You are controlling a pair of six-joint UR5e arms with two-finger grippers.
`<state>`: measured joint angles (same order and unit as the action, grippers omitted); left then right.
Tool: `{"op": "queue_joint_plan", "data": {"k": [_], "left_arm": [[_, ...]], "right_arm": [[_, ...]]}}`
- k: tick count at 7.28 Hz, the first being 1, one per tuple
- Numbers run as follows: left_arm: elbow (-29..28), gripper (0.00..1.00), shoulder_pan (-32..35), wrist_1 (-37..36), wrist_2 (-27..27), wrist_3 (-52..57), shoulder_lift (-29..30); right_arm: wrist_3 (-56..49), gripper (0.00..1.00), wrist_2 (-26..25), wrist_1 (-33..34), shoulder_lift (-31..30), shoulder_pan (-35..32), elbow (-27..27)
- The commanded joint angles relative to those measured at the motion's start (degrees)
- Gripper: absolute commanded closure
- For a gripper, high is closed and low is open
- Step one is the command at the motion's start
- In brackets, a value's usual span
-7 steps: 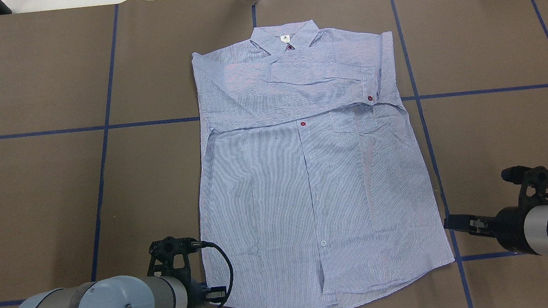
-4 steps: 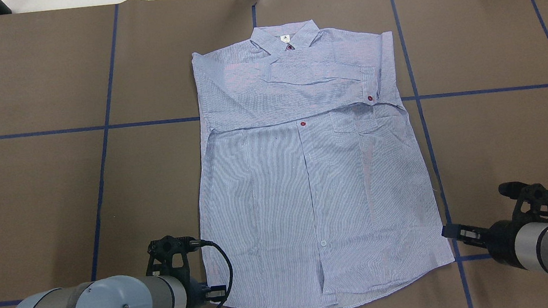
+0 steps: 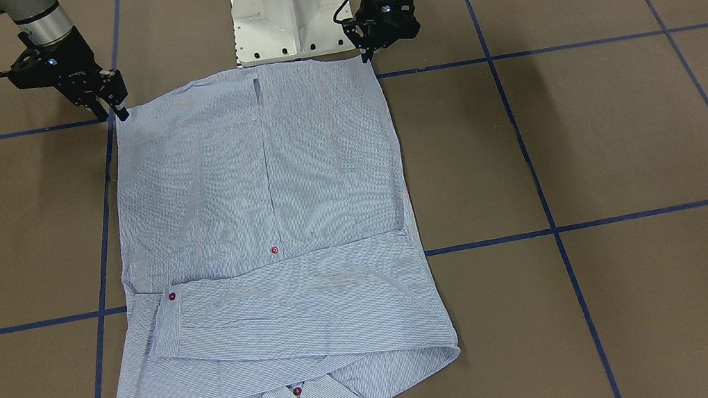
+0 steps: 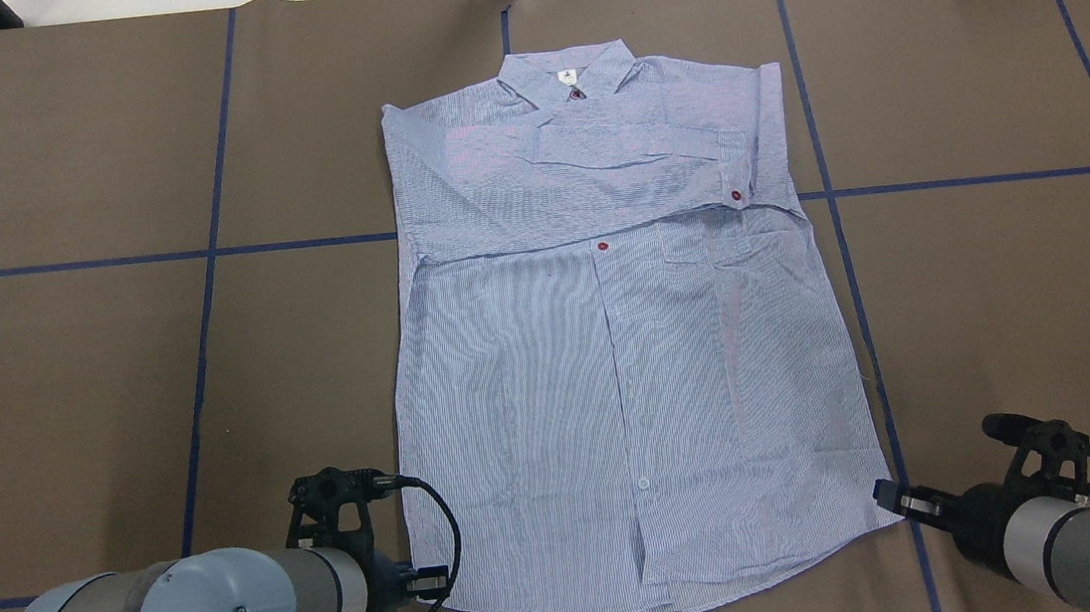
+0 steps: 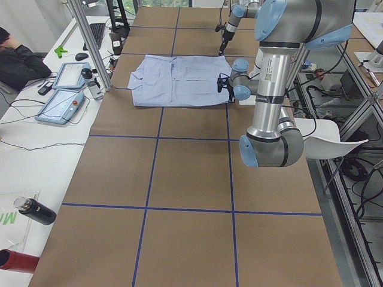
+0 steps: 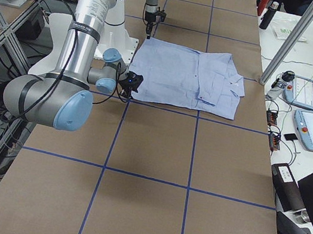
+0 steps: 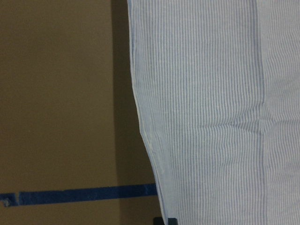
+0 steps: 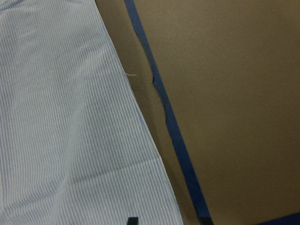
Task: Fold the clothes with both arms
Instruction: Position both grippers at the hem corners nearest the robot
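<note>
The striped shirt [image 4: 610,360] lies flat on the brown table, collar at the far side and both sleeves folded across the chest [image 3: 286,307]. My left gripper [image 4: 431,580] is low at the near left hem corner, also in the front view [image 3: 366,53], and is closed. My right gripper [image 4: 885,495] is at the near right hem corner [image 3: 113,112], with its fingers apart on either side of the corner's edge. Each wrist view shows flat cloth, the shirt [image 7: 211,117] [image 8: 70,131], and only a sliver of black finger at the bottom edge.
The white pedestal base [image 3: 286,5] stands just behind the hem, between the arms. Blue tape lines [image 4: 205,309] grid the table. An operators' desk with tablets [image 5: 60,104] and a seated person [image 5: 18,60] are past the far edge.
My right gripper has moved toward the near edge and slightly inward, ending at the shirt's near right hem corner. My left gripper has stayed at its corner. The shirt has not moved.
</note>
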<state>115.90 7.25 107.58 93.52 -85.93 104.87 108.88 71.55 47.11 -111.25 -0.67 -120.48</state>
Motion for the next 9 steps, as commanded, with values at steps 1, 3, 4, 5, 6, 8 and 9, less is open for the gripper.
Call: {"op": "queue_joint_plan", "data": {"k": [1, 3, 4, 5, 6, 8, 9], "left_arm": [[0.0, 1.00, 0.0, 0.0, 0.0, 0.0, 0.0], [0.0, 1.00, -0.1, 0.0, 0.0, 0.0, -0.1], [0.0, 1.00, -0.1, 0.0, 0.0, 0.0, -0.1], [0.0, 1.00, -0.1, 0.0, 0.0, 0.0, -0.1], [0.1, 1.00, -0.1, 0.0, 0.0, 0.1, 0.0], [5.3, 1.00, 0.7, -1.9, 0.6, 0.8, -0.7], [11.2, 1.00, 0.7, -7.5, 3.3, 1.1, -0.9]], "right_arm": [[1.9, 0.49, -3.2, 0.0, 0.0, 2.9, 1.0], [2.0, 0.54, -3.7, 0.0, 0.0, 3.6, 1.2], [2.6, 0.76, -3.7, 0.0, 0.1, 3.6, 1.2], [2.7, 1.00, -3.7, 0.0, 0.1, 3.6, 1.1], [2.7, 1.00, -3.6, 0.0, 0.1, 3.6, 0.8], [2.6, 1.00, -1.3, 0.0, -0.8, 3.2, -5.0], [2.5, 1.00, 1.9, 0.0, -4.3, 3.0, -10.7]]}}
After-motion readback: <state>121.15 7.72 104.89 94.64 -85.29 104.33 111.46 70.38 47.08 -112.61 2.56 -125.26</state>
